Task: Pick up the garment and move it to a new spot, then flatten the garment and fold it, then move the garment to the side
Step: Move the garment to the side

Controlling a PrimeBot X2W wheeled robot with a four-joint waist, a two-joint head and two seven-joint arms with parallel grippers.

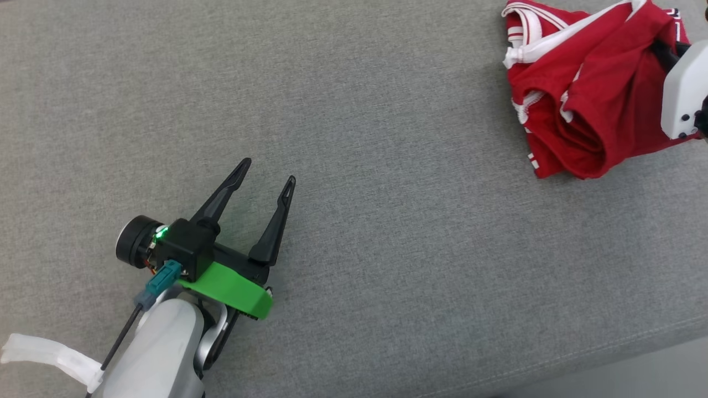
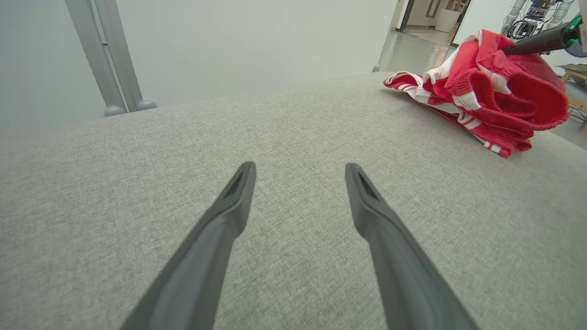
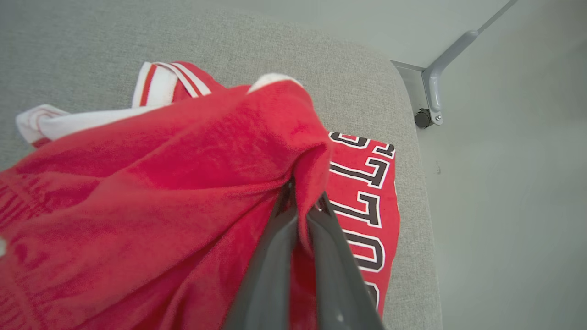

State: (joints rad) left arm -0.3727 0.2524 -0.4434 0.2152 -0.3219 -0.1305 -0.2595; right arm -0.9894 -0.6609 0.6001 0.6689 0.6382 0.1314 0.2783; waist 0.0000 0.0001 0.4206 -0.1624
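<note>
From the head view, the red garment (image 1: 586, 94) lies bunched up at the far right of the grey cushion (image 1: 387, 110), near its corner. The right gripper (image 1: 664, 52) is at it. Its dark fingers go into the cloth, so the tips are hidden. Its white shell covers part of the garment too, and the picture's edge cuts off the rest. The left gripper (image 1: 269, 170) sits low on the left, well apart from the garment, with its fingers spread wide and nothing between them.

In the left wrist view, the two spread fingers point over bare cushion. The garment sits off to the upper right in a heap, with a dark finger poking into its top fold.

The right wrist view shows the two fingers squeezed together on a fold of red cloth. I think this is the first step — moving the garment to a new spot. The next move is to open the right gripper and let go of the cloth here, at the right side. Black and white letters (image 3: 362, 206) show on the cloth lying flat, but folds hide some, so I cannot read the word. I cannot tell how much cloth is pinched — or what kind of garment it is.
</note>
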